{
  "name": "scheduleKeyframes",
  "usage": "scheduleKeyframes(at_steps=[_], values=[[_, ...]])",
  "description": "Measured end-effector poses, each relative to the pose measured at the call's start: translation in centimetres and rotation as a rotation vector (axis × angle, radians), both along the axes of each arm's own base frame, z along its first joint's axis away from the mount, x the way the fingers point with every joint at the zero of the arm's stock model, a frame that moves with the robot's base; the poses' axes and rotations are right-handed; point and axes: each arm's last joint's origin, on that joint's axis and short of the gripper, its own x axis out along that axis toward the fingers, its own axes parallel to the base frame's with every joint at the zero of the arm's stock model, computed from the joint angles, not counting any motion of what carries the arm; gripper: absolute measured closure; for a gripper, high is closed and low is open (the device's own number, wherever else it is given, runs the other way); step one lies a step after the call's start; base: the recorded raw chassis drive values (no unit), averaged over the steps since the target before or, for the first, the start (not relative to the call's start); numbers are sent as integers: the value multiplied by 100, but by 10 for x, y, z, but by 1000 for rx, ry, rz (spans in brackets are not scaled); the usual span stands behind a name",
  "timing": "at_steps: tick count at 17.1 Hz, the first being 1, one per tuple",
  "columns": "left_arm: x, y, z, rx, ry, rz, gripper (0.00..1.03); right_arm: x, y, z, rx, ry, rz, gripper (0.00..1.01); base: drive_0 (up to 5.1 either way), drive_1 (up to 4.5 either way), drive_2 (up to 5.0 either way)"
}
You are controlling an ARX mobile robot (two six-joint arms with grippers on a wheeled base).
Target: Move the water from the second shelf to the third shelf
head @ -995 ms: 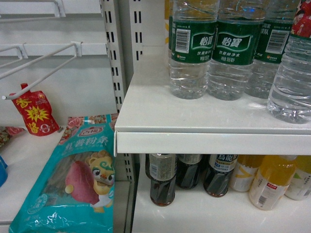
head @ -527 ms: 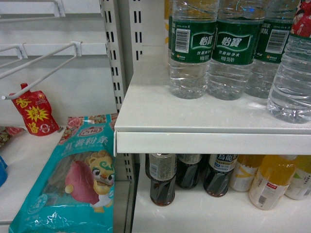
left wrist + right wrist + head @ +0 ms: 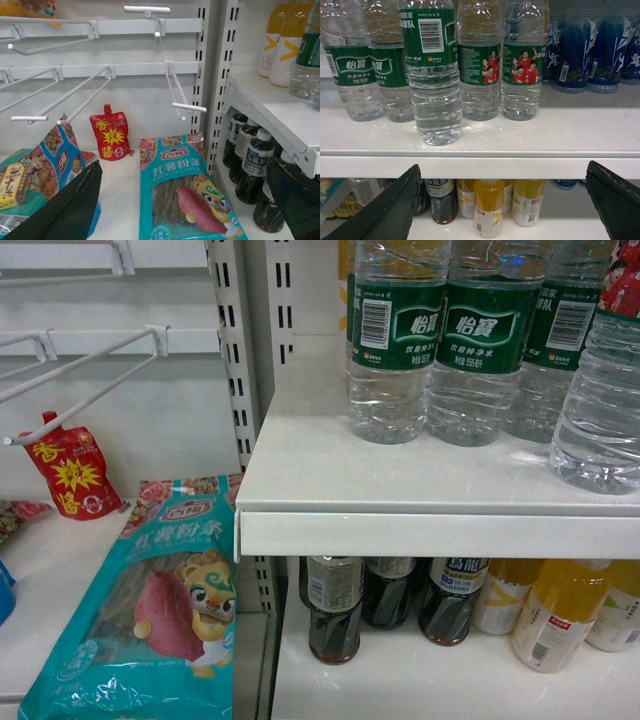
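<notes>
Several water bottles with green labels stand on the white shelf [image 3: 400, 490]. One water bottle [image 3: 434, 95] stands forward of the row with its barcode facing me; in the head view it is at the right edge [image 3: 600, 410]. My right gripper [image 3: 502, 167] is open, level with the shelf's front lip and short of it, with that bottle above and left of its middle. It holds nothing. My left gripper [image 3: 182, 170] is open and empty, facing the peg-hook bay to the left. Neither gripper shows in the head view.
Dark tea bottles [image 3: 335, 615] and orange juice bottles [image 3: 490, 205] fill the shelf below. Blue bottles [image 3: 577, 50] stand right of the water. A teal noodle bag [image 3: 185, 195], a red pouch [image 3: 111, 136] and white peg hooks [image 3: 180, 97] occupy the left bay.
</notes>
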Motion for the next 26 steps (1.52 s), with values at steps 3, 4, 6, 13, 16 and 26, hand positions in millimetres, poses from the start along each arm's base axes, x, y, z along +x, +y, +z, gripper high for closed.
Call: scheduleKeyframes(at_steps=[3, 4, 6, 13, 16, 26], values=[[0, 0, 0, 0, 0, 0, 5, 0, 0, 0, 0, 0, 0, 3, 0, 0, 0], [0, 0, 0, 0, 0, 0, 5, 0, 0, 0, 0, 0, 0, 3, 0, 0, 0], [0, 0, 0, 0, 0, 0, 5, 0, 0, 0, 0, 0, 0, 3, 0, 0, 0], [0, 0, 0, 0, 0, 0, 5, 0, 0, 0, 0, -1, 0, 3, 0, 0, 0], [0, 0, 0, 0, 0, 0, 5, 0, 0, 0, -1, -2, -1, 3, 0, 0, 0], [0, 0, 0, 0, 2, 0, 5, 0, 0, 0, -3, 2, 0, 3, 0, 0, 0]])
